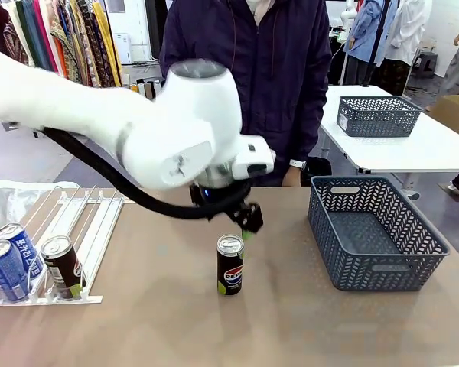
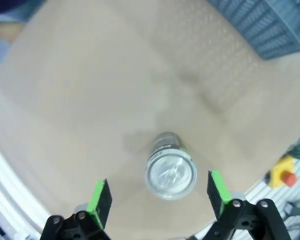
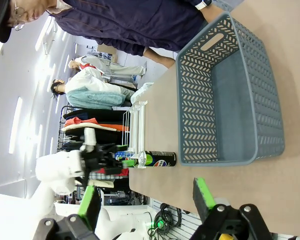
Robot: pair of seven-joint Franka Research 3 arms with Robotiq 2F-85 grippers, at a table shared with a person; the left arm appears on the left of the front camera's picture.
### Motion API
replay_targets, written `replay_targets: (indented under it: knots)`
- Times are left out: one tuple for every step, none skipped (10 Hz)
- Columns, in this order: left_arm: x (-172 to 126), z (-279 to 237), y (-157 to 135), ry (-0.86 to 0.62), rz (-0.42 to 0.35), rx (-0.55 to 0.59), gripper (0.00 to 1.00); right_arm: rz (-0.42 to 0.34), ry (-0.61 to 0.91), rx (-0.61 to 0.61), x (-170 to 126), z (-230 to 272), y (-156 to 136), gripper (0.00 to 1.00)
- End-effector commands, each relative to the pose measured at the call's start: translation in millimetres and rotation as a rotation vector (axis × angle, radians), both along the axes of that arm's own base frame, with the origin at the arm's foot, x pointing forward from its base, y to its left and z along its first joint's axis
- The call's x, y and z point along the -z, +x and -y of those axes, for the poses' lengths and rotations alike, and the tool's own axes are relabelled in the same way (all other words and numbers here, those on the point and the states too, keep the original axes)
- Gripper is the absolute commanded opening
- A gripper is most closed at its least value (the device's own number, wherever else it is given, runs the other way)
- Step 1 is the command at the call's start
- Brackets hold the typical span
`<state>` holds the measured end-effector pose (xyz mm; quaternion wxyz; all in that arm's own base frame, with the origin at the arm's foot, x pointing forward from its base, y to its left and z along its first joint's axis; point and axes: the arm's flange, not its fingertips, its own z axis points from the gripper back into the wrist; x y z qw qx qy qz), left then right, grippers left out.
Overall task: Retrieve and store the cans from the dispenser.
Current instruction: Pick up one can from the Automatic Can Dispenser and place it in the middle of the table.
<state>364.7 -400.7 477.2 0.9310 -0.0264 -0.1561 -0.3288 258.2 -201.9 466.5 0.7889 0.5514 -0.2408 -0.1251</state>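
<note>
Black Pepsi can (image 1: 229, 265) upright just below left tool (image 1: 247, 220), grey-blue basket (image 1: 375, 233) to the right.

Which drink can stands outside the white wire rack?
The slim black Pepsi-logo can, alone on the tan table; the other three sit in the rack.

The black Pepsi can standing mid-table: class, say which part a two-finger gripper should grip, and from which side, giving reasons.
Probably the upper side wall of the Pepsi can, approached from straight above: it stands upright and alone, and its slim body fits between the open fingers of the left gripper.
</note>
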Motion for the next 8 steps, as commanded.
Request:
replay_targets:
  knots:
    - [-63.7,-60.6,-23.1,-0.052,-0.008,-0.048,1.0,0.02,0.002,-0.005,-2.7,2.7,-0.3,1.0]
    - [-96.0,-104.0,-31.3,-0.133,-0.023,-0.046,1.0,0.02,0.002,-0.005,-2.7,2.7,-0.3,1.0]
    - [-122.8,-167.0,-37.4,-0.22,-0.062,-0.057,1.0,0.02,0.002,-0.005,-2.7,2.7,-0.3,1.0]
    - [-138.4,-234.8,-39.7,-0.353,-0.122,-0.063,1.0,0.02,0.002,-0.005,-2.7,2.7,-0.3,1.0]
    - [-144.1,-304.8,-45.7,-0.521,-0.178,-0.037,1.0,0.02,0.002,-0.005,-2.7,2.7,-0.3,1.0]
    - [-138.4,-369.1,-58.2,-0.687,-0.167,-0.058,1.0,0.02,0.002,-0.005,-2.7,2.7,-0.3,1.0]
    - [-120.7,-430.0,-78.4,-0.882,-0.147,-0.074,1.0,0.02,0.002,-0.005,-2.7,2.7,-0.3,1.0]
    - [-98.9,-473.2,-95.7,-0.994,-0.122,-0.152,1.0,0.02,0.002,-0.005,-2.7,2.7,-0.3,1.0]
